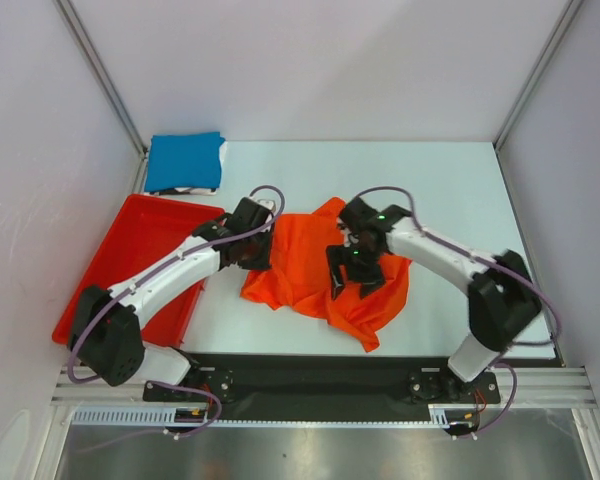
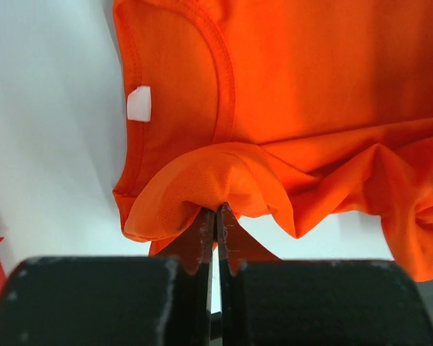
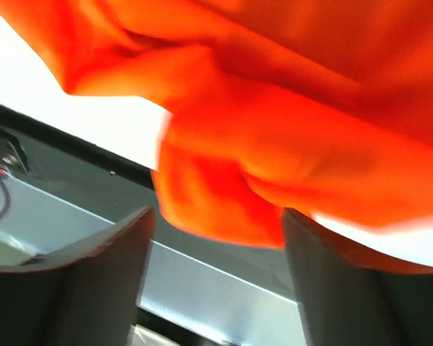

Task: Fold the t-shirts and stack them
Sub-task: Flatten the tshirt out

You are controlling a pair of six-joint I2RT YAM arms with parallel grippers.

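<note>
folding the orange shirt (image 1: 310,270), crumpled at the middle of the worktop (image 1: 450,180): pinched near the collar (image 2: 224,72) in the left jaws, loose between the spread right jaws. next likely calls for a right-side grip and smoothing flat.

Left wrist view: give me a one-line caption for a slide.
Left gripper, shut, pinches a bunched fold of the orange t-shirt beside its collar, over the white table.
</note>
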